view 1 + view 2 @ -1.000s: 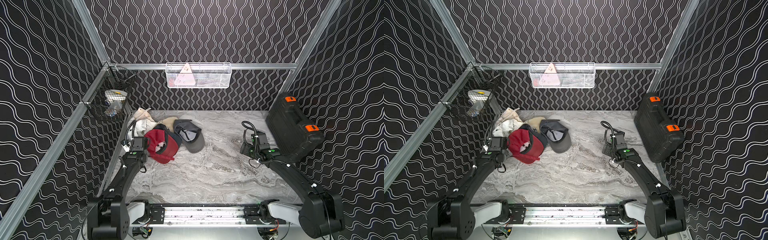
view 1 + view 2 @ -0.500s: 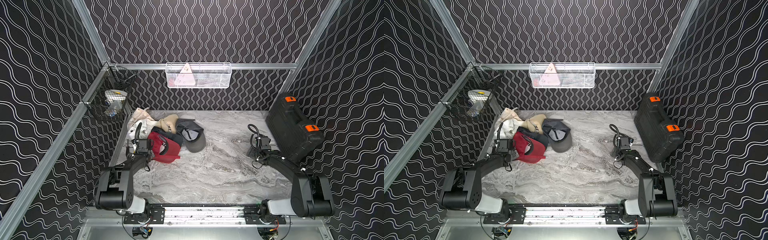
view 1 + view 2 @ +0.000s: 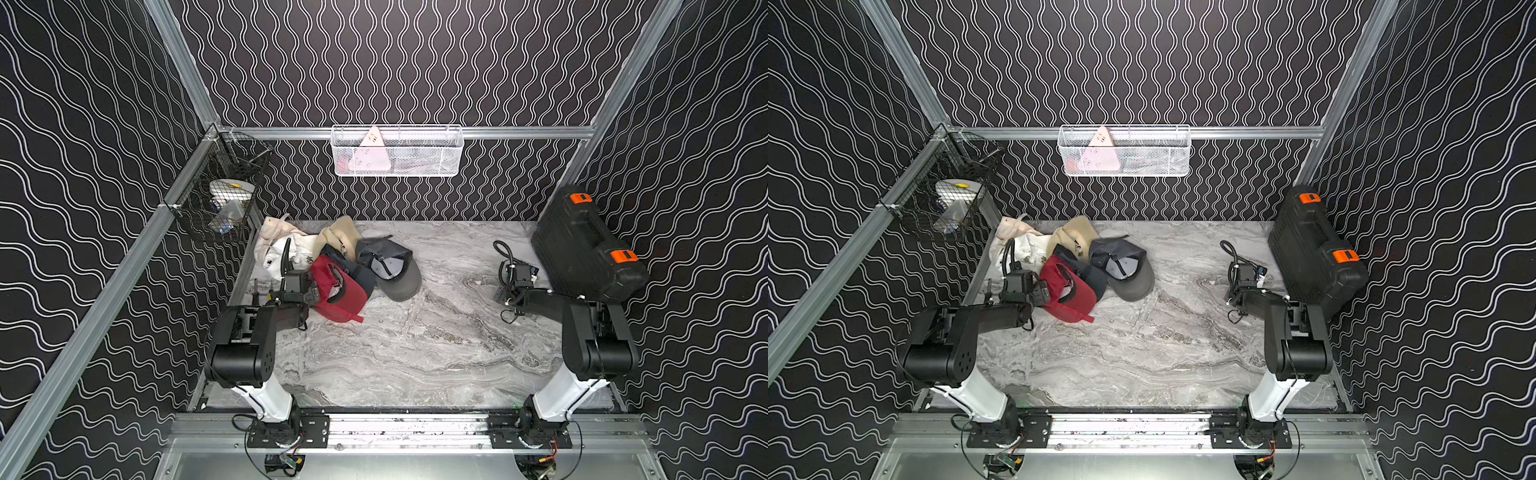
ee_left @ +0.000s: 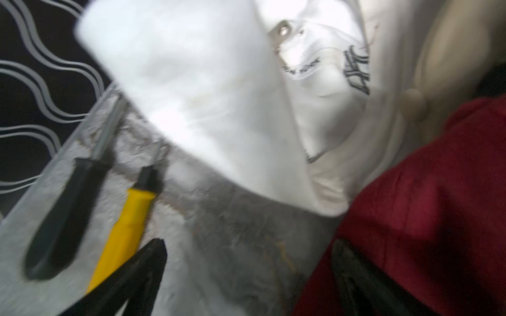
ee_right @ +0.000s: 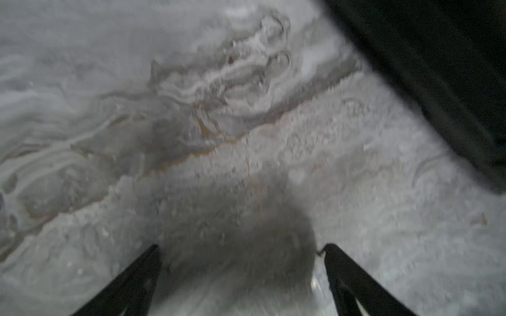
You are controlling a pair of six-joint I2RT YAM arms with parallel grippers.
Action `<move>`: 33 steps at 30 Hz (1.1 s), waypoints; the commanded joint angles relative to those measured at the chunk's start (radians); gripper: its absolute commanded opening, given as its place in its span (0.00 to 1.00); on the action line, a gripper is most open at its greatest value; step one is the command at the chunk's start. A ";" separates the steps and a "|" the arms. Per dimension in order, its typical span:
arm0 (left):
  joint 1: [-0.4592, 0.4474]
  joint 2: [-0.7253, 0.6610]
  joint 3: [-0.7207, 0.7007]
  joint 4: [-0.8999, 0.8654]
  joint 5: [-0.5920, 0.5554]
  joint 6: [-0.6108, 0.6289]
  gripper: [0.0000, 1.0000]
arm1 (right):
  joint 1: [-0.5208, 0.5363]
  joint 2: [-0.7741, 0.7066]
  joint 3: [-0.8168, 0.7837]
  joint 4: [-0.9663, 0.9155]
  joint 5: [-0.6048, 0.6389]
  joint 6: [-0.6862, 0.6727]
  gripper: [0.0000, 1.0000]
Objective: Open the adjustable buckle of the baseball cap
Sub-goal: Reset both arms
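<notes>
At the marble table's (image 3: 415,365) far left lies a heap of baseball caps (image 3: 336,239), the red cap (image 3: 340,293) foremost: light, soft cloth, likely to crumple and slide. The left gripper (image 4: 247,246) hangs spread and empty just beside it; the right gripper (image 5: 241,249), equally spread and empty, is well apart. Best pinch its thin strap tail (image 3: 353,319) with 1 gripper; the buckle itself is indiscernible.

The grey marbled surface (image 3: 415,353) carries a heap of overlapping caps in its far left corner: a white cap (image 3: 270,253), tan cap (image 3: 338,232), red cap (image 3: 340,297) and grey cap (image 3: 395,278). Near the white cap lie a black screwdriver (image 4: 63,219) and a yellow screwdriver (image 4: 126,227). A black case (image 3: 586,245) stands at the right edge.
</notes>
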 commanded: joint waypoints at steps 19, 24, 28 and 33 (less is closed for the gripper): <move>-0.217 -0.011 -0.420 0.908 0.016 0.283 0.99 | 0.117 -0.139 -0.560 1.190 0.063 -0.310 1.00; -0.254 0.001 -0.452 0.990 -0.048 0.298 0.99 | 0.116 -0.044 -0.745 1.563 -0.166 -0.371 1.00; -0.277 0.025 -0.472 1.063 -0.105 0.312 0.99 | 0.148 -0.006 -0.697 1.551 -0.107 -0.400 1.00; -0.255 -0.008 -0.422 0.908 -0.039 0.288 0.99 | 0.061 -0.097 -0.477 1.012 -0.086 -0.254 1.00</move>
